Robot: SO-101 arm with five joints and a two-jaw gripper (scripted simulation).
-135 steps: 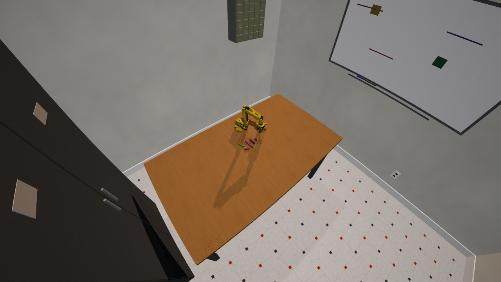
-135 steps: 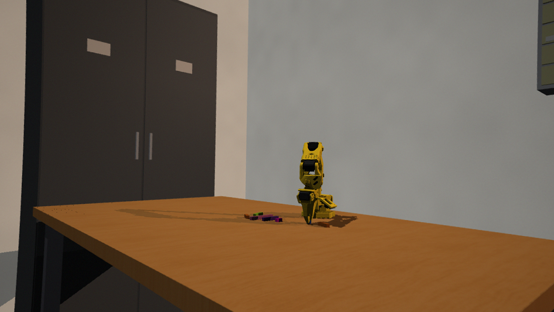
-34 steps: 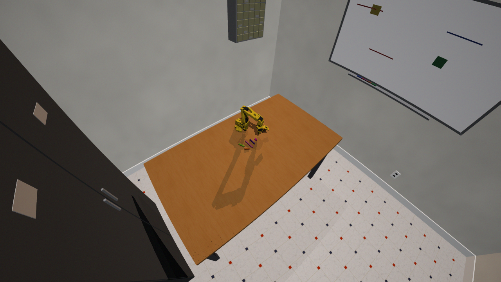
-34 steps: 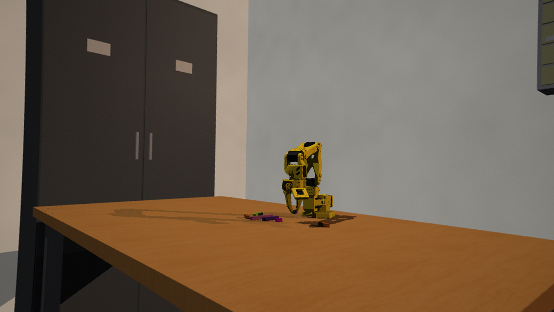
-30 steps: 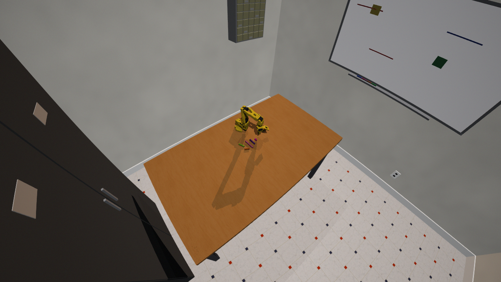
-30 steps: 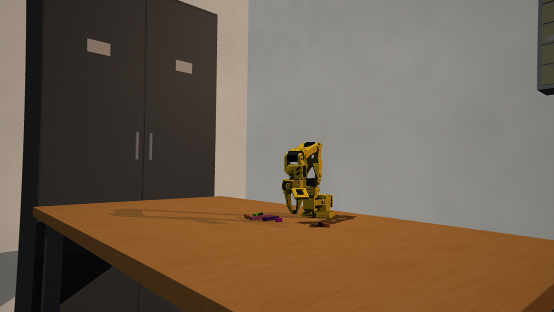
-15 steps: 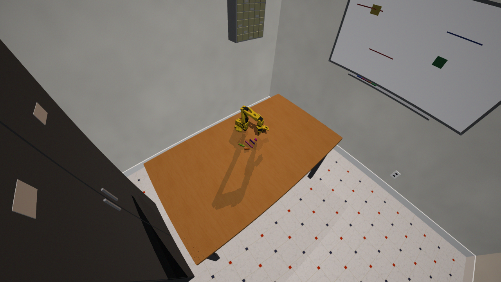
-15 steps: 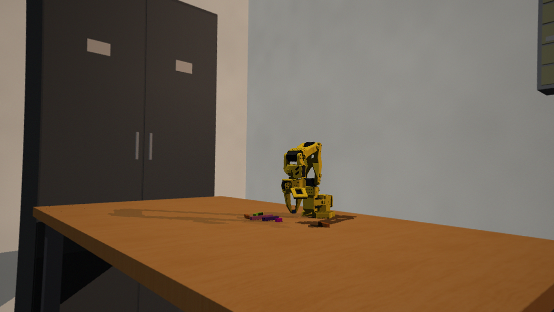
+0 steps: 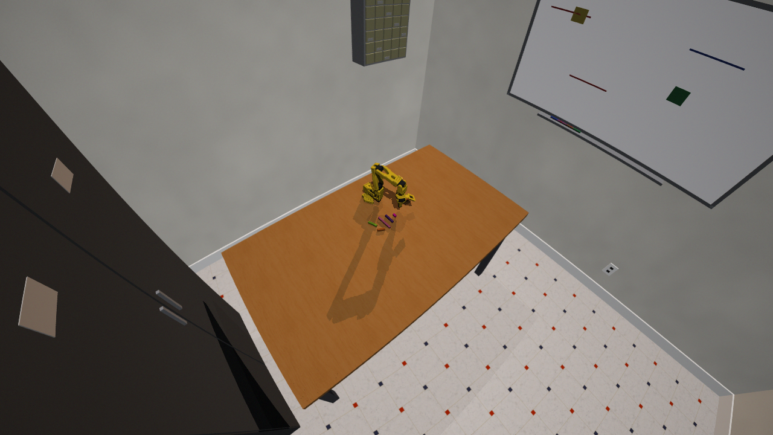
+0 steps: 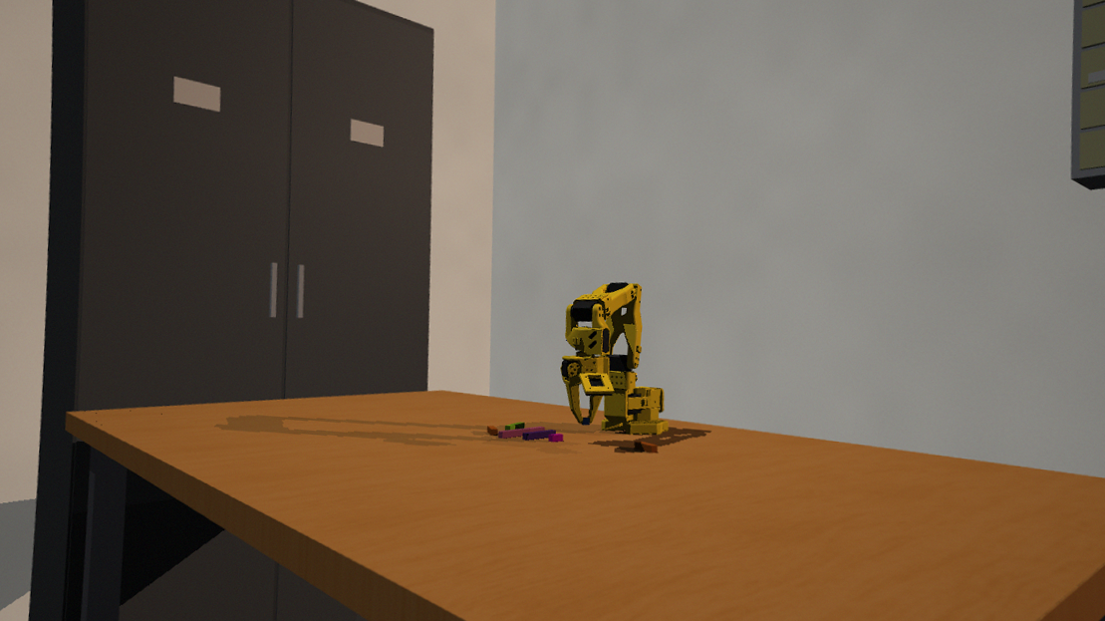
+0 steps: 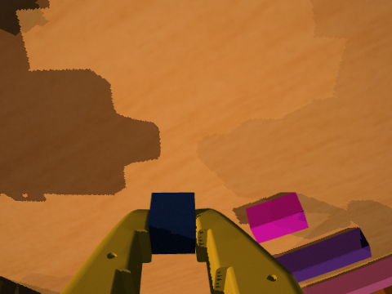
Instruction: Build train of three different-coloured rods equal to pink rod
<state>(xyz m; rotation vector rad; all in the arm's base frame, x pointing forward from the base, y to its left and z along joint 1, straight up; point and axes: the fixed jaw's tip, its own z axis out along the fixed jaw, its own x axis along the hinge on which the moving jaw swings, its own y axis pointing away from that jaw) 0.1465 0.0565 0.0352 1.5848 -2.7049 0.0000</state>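
My gripper (image 9: 400, 205) (image 10: 585, 417) (image 11: 172, 237) is shut on the blue rod (image 11: 172, 216) and holds it above the table. The magenta rod (image 9: 394, 215) (image 10: 556, 438) (image 11: 278, 216) lies right of the gripper in the wrist view. The purple rod (image 9: 389, 218) (image 10: 539, 434) (image 11: 327, 255) lies beside it, and the pink rod (image 9: 384, 222) (image 10: 515, 433) (image 11: 359, 279) lies beyond, roughly parallel to the purple one. The lime rod (image 9: 372, 223) (image 10: 513, 426) and an orange rod (image 9: 381, 229) (image 10: 491, 429) lie near the pink one. Another orange rod (image 10: 649, 447) lies apart, hidden in the top view.
The wooden table (image 9: 334, 259) (image 10: 699, 519) carries the arm and the rods. The arm's base (image 9: 372, 193) (image 10: 635, 417) stands near the wall-side edge. Arm shadows fall across the table and partly over the rods.
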